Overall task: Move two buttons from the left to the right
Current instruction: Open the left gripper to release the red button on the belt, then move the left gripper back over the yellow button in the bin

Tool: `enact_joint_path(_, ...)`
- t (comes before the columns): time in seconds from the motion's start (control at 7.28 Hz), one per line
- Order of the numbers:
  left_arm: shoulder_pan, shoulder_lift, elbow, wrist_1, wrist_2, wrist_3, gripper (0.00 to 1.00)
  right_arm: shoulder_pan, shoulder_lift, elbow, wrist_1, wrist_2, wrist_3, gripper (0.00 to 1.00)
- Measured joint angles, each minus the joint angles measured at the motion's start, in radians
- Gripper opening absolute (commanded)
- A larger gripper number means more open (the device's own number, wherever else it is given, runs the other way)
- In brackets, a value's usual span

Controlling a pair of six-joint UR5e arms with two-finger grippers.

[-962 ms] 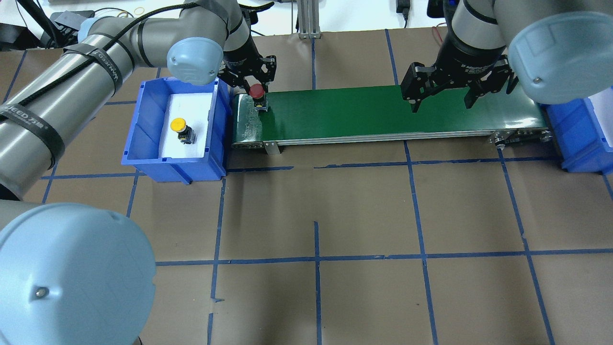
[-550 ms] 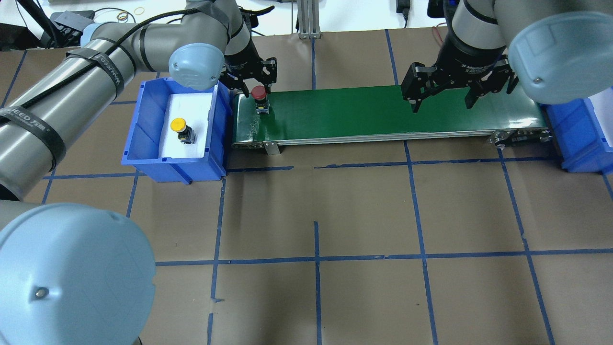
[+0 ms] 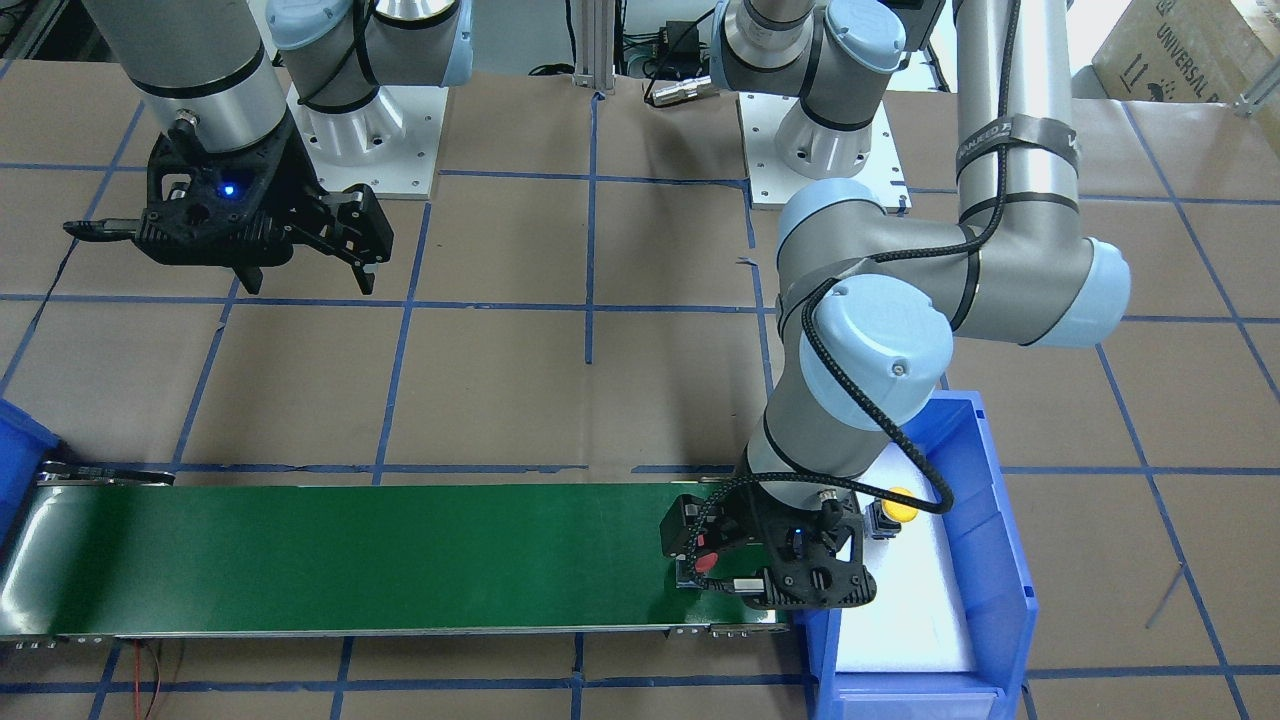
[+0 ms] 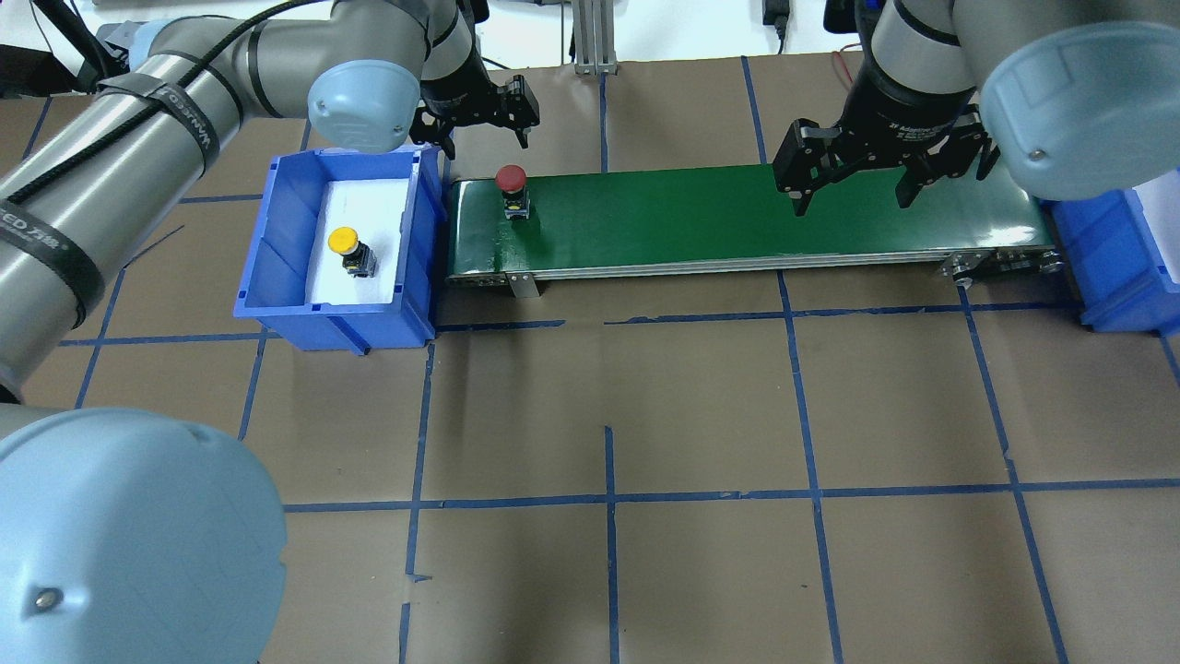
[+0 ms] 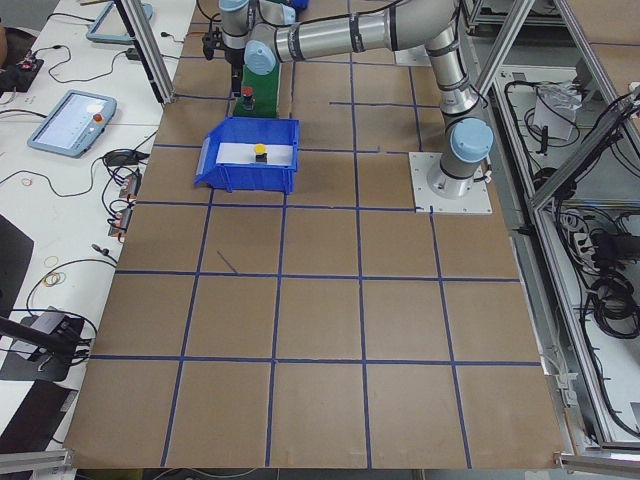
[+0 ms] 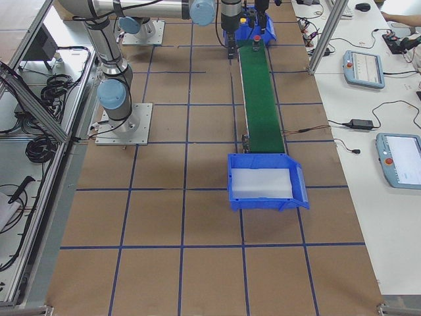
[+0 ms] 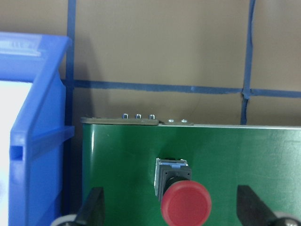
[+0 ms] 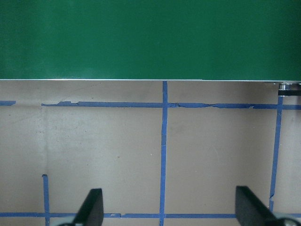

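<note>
The left end effector (image 4: 487, 136) has let go of the red button (image 4: 510, 177) and drawn up and back from it. Half a second ago its fingers were still around the cap. Now they stand wide apart, and the left wrist view shows the button free between them, touching neither. The button stands upright on its own at the left end of the green belt (image 4: 737, 217), just beside the left blue bin (image 4: 277, 249) and slightly further right than before, so the belt may be running. The first placement looks done; what remains for this button is the ride to the right. The yellow button (image 4: 344, 241) has not moved from the white pad in that bin and is probably the next pick. The right end effector (image 4: 853, 205) hangs open and empty by the belt's right part, as before, near the right blue bin (image 4: 1102, 258).
</note>
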Motion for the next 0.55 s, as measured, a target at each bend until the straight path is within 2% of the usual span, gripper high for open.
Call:
enact_joint_path(0.14,0.023,0.017,0.009,-0.011,0.0,0.022,1.0,0.0,-0.001,0.0,0.0,0.0,0.001,0.95)
enact_joint_path(0.27,0.069,0.031,0.005,-0.026,-0.002,0.064,1.0,0.001,-0.001,0.002,0.0,0.0,0.002,1.0)
enact_joint_path(0.55,0.167,0.06,-0.039,-0.043,0.002,0.173,1.0,-0.008,-0.004,0.001,0.0,0.006,0.002,1.0)
